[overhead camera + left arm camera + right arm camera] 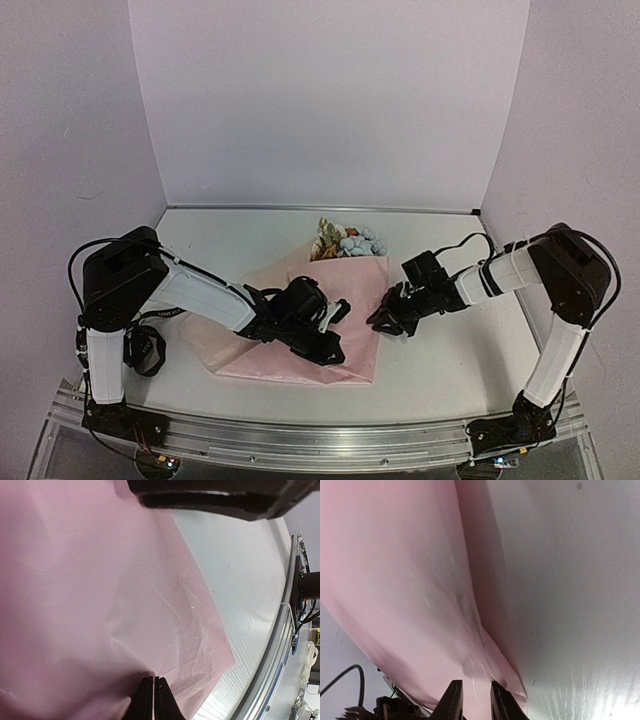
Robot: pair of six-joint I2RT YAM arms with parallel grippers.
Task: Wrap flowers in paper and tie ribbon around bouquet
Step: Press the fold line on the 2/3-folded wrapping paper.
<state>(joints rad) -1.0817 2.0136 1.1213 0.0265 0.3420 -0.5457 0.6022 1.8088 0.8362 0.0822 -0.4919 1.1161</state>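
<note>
paper [350, 300], pinched by left hand [152, 700], right hand [474, 702] open

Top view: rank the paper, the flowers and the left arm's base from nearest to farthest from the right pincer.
1. The paper: its right edge is at the right pincer, to the pincer's left.
2. The flowers: farther back, at the paper's far end, left of the pincer.
3. The left arm's base: far left, at the table's near edge.

light: soft, even | glare: right-wrist lower right | blur: wrist views close-up
</note>
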